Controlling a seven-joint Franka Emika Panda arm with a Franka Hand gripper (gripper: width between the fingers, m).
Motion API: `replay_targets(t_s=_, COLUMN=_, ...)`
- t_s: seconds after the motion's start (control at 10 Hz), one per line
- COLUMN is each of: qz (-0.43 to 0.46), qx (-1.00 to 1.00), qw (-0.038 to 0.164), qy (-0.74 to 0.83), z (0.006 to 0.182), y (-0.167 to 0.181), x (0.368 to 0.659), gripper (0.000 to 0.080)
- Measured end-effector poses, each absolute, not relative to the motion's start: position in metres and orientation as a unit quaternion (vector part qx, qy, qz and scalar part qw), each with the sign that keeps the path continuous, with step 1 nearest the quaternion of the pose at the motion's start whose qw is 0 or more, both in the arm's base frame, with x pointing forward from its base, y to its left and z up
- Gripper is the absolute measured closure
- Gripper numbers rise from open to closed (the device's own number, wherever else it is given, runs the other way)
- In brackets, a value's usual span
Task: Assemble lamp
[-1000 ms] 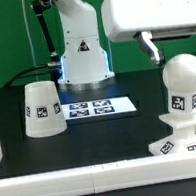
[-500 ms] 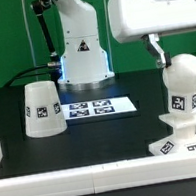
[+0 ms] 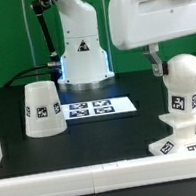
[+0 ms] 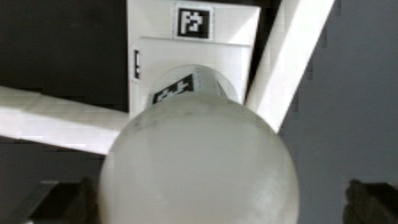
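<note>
Exterior camera low across table (image 3: pixel 121 135), wrist camera close above shared bulb (image 3: pixel 182 79)

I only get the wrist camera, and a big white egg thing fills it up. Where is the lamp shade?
Observer: The shade stands wide end down on the table, at the exterior view's left, well apart from your egg, which is the bulb.
Operator: What's between them?
Observer: The marker board lies flat there, touching neither.
</note>
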State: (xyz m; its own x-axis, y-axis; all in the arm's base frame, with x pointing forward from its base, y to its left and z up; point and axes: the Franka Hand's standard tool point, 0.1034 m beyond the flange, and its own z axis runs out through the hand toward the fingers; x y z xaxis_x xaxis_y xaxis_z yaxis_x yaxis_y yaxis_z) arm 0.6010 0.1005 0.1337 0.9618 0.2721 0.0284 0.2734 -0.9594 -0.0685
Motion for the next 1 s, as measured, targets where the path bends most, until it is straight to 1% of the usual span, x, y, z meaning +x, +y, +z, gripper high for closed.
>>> replay_targets(t_s=0.3, qz=-0.008, qx=-0.990, qw=0.035, qy=-0.138, z=0.129, y=0.098, x=0.606, gripper=0.0101)
replay_targets(t_s=0.5, qz=-0.002, qx=-0.990, qw=0.034, qy=-0.135, z=0.122, y=0.093, x=0.604, gripper=0.0101)
replay_targets(t_s=0.7, qz=-0.002, qx=-0.990, qw=0.034, qy=-0.138, z=0.120, y=0.091, x=0.604, gripper=0.0101)
replay_targets(t_s=0.8, qz=-0.003, qx=-0.990, qw=0.034, qy=-0.140, z=0.121, y=0.091, x=0.605, gripper=0.0204)
replay_targets(t_s=0.9, qz=-0.002, qx=-0.990, qw=0.034, qy=-0.140, z=0.121, y=0.091, x=0.605, gripper=0.0223)
replay_targets(t_s=1.0, qz=-0.002, qx=-0.991, qw=0.034, qy=-0.132, z=0.121, y=0.091, x=0.605, gripper=0.0223)
